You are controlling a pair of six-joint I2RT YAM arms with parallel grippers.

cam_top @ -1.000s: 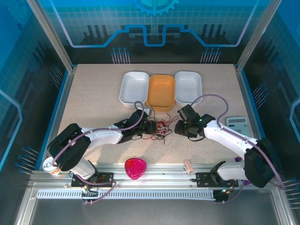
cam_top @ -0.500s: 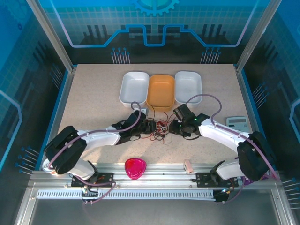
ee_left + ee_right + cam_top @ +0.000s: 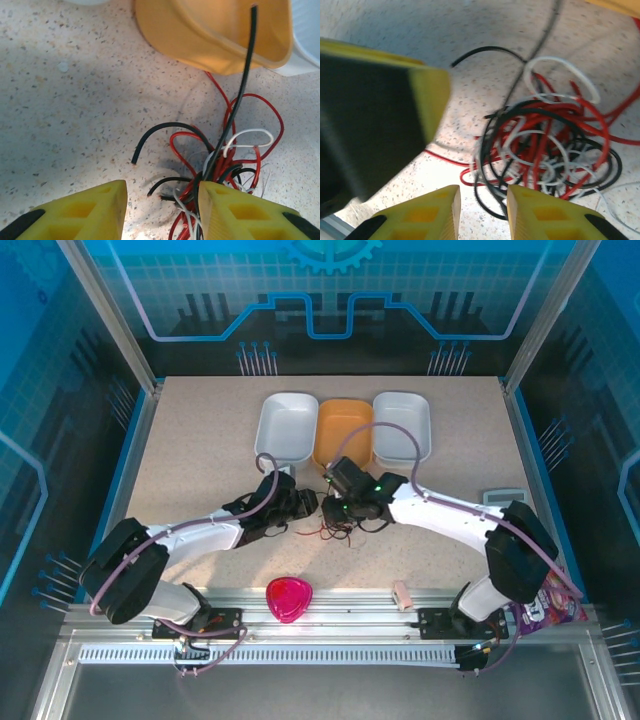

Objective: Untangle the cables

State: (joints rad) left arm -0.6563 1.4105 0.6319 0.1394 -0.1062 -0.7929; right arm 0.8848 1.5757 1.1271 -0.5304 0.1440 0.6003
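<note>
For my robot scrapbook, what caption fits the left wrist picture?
Left gripper, jaws open, poised over a knot of red, black and white cables beside the orange tray.

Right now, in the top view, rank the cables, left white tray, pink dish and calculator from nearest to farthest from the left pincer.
1. cables, just right of the left pincer.
2. left white tray, beyond it.
3. pink dish, at the near edge.
4. calculator, far right.

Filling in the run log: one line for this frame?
cables: knotted heap | left gripper: open, at heap edge | right gripper: open, over heap
</note>
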